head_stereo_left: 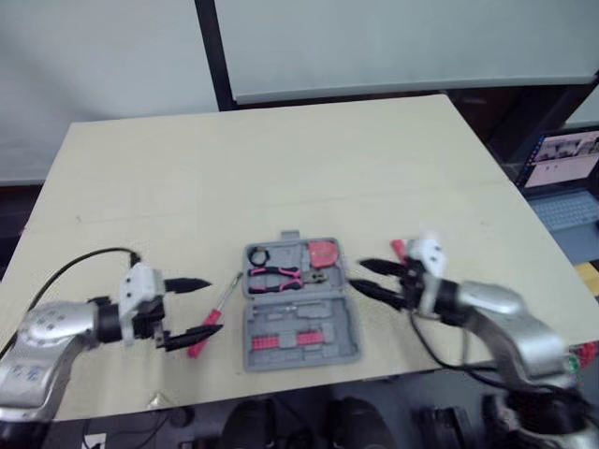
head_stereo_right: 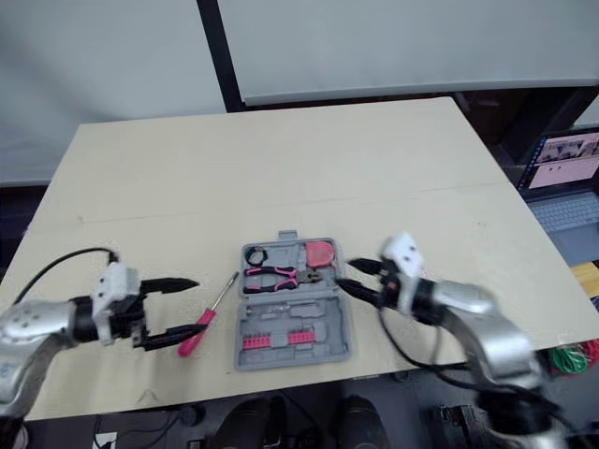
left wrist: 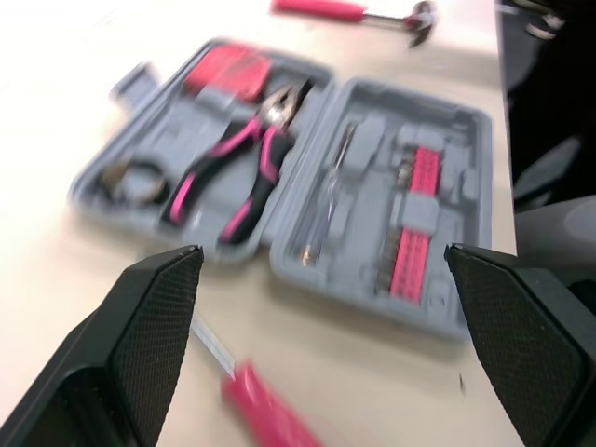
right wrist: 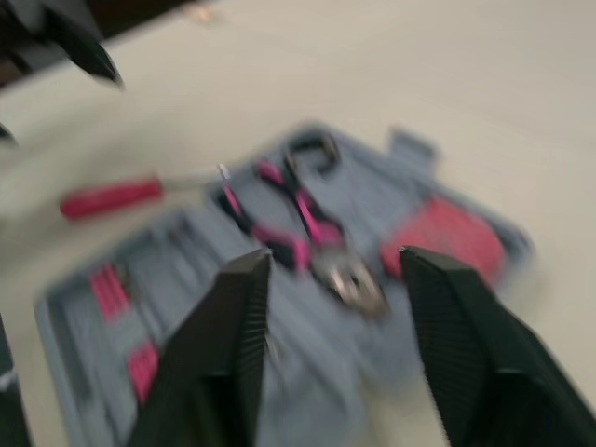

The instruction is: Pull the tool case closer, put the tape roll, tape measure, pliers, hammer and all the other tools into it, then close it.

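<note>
The grey tool case (head_stereo_left: 348, 323) lies open near the table's front edge. Its far half holds a black tape roll (head_stereo_left: 259, 254), pink-handled pliers (head_stereo_left: 274, 276) and a pink tape measure (head_stereo_left: 324, 253). The near half holds pink bits (head_stereo_left: 281, 340). A red-handled screwdriver (head_stereo_left: 208, 327) lies on the table just left of the case. My left gripper (head_stereo_left: 213, 305) is open with its fingers above and to the left of the screwdriver, not touching it. Open too, my right gripper (head_stereo_left: 357, 275) is at the case's right edge. A pink-handled hammer (left wrist: 349, 10) lies on the table to the right of the case, by the right gripper.
The pale wooden table (head_stereo_left: 281, 168) stretches far behind the case. A laptop (head_stereo_left: 564, 173) sits off the table's right side. A black post (head_stereo_left: 213, 56) rises behind the table.
</note>
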